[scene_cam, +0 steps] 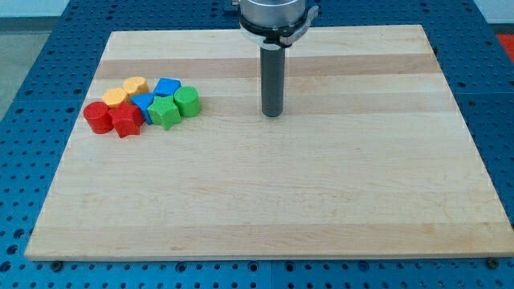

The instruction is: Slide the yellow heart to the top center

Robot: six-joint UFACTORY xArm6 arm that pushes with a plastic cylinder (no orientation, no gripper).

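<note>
Two yellow blocks lie in a cluster at the view's left: one at the cluster's top and one just below and left of it. I cannot tell which of them is the heart. My tip rests on the board near the top centre, far to the right of the cluster and touching no block. The dark rod rises straight up from the tip to the arm's flange at the view's top edge.
The cluster also holds a blue block, a second blue block, a green star, a green cylinder, a red cylinder and a red star-like block. The wooden board lies on a blue perforated table.
</note>
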